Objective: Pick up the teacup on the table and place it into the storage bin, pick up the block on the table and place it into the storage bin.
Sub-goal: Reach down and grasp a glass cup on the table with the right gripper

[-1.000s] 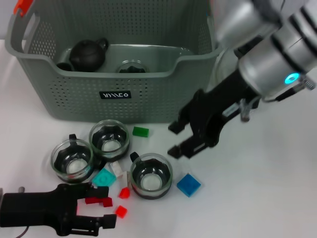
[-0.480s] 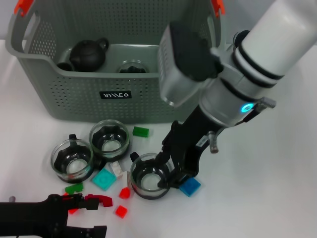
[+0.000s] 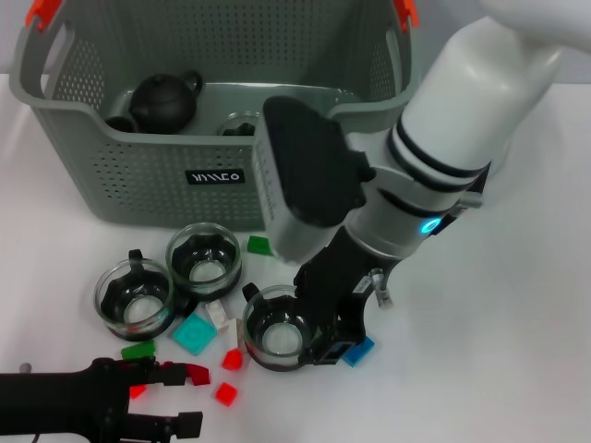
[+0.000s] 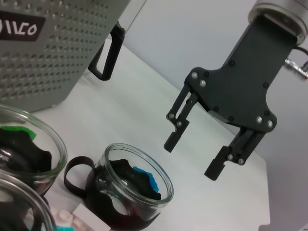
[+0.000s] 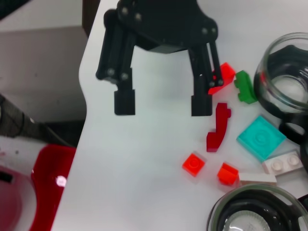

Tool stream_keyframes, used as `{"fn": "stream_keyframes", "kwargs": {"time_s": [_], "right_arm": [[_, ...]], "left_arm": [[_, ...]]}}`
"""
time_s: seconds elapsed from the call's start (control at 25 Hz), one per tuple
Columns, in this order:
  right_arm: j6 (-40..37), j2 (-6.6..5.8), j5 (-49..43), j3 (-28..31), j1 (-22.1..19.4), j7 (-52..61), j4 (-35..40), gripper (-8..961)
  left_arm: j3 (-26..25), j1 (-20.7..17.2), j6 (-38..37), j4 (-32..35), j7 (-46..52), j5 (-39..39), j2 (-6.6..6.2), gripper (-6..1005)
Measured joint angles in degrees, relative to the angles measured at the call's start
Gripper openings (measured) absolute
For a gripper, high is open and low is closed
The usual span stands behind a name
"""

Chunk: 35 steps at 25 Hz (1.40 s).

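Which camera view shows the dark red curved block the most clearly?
The right wrist view: the dark red curved block lies fully in sight there, beside the left gripper, whose jaws stand open. The head view shows only its end near that gripper. The left wrist view does not show it.

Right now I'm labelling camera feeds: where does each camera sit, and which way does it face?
Head view: on the robot's head, looking down at the table; shows the storage bin, both arms, the right gripper at a teacup, and the left gripper.
Left wrist view: low, facing that teacup and the open right gripper; no own fingers.
Right wrist view: above, looking down at the open left gripper and red blocks; no own fingers.
Shared: head and left wrist views both show teacup and right gripper.
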<state>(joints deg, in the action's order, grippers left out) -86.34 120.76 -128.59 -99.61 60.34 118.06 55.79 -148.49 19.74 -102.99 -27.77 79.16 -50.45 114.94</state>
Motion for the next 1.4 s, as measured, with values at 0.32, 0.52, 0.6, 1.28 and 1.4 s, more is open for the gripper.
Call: {"fn": "stream_keyframes", "kwargs": {"time_s": [0.32, 0.52, 0.6, 1.28, 1.4], "right_arm": [[4.05, 0.17, -0.19, -5.4, 1.88, -0.78, -0.4, 582], [7.62, 0.4, -0.05, -9.55, 1.89, -0.8, -0.53, 582], [8.95, 0.5, 0.11, -10.91, 1.85, -0.76, -0.59, 582], [11.92, 0.82, 2.11, -13.7, 1.68, -0.74, -2.9, 582], [12.91, 0.86, 3.16, -14.17, 1.33, -1.03, -3.05, 583]], "left_arm": [[-0.31, -0.01, 0.46, 0.0, 0.6, -0.24, 0.02, 908], [-0.61, 0.04, 1.05, 0.0, 0.72, -0.28, 0.04, 909], [-0.97, 0.05, 1.3, 0.0, 0.73, -0.28, 0.09, 909], [-1.18, 0.31, 2.17, 0.11, 0.74, -0.35, 0.11, 907], [-1.19, 0.37, 2.23, 0.17, 0.74, -0.36, 0.11, 907]]}}
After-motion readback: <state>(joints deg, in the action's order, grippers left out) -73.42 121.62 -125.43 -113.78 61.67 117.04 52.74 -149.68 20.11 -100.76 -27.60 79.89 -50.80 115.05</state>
